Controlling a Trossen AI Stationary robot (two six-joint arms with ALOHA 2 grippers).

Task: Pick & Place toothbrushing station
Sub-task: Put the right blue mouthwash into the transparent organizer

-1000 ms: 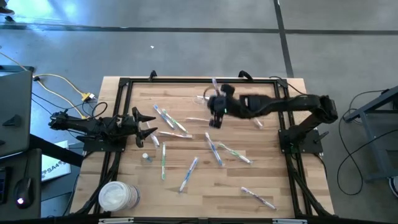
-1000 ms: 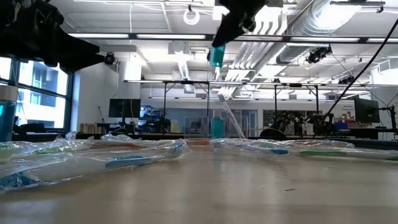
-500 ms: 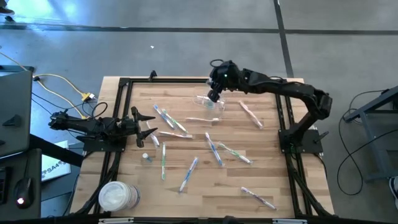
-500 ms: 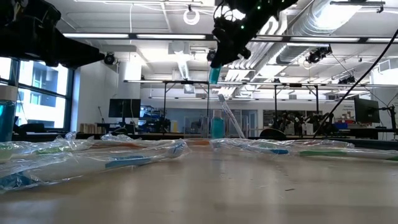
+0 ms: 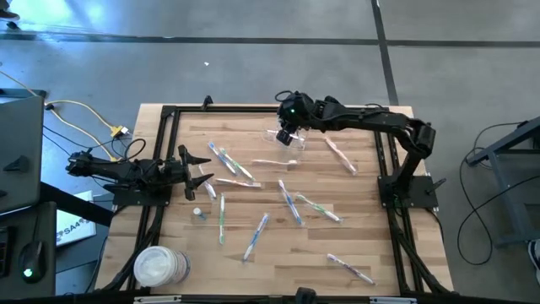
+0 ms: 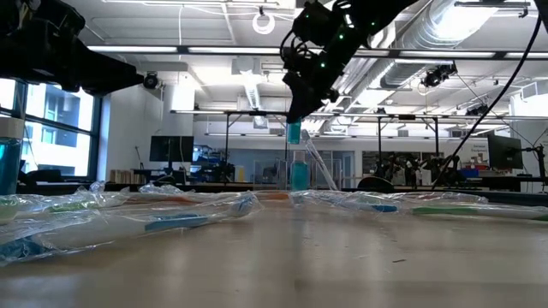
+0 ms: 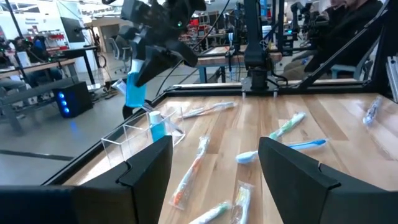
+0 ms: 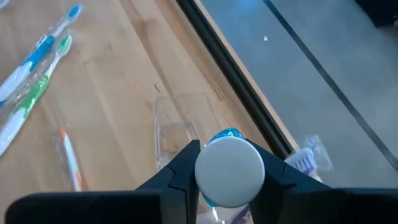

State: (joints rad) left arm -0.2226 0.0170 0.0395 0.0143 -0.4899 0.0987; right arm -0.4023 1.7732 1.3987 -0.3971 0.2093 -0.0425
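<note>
The right gripper (image 5: 288,133) hangs over the far middle of the wooden surface (image 5: 371,228), its fingers (image 8: 180,171) clamped on a small blue tube (image 8: 229,171) with a white cap that points upward. Directly under it stands the clear plastic cup (image 5: 284,140), upright near the far edge of the frame; another white-capped blue tube (image 7: 157,127) and a toothbrush already stand in it. The held tube is above the cup, not yet inside.

The left gripper (image 5: 201,169) waits above the left side of the surface, its fingers (image 7: 146,171) spread apart with nothing between them.

Wrapped toothbrushes (image 5: 289,203) in blue, green, pink and white lie scattered across the middle and near parts. A round tub with a white top (image 5: 159,267) sits at the near left corner.
</note>
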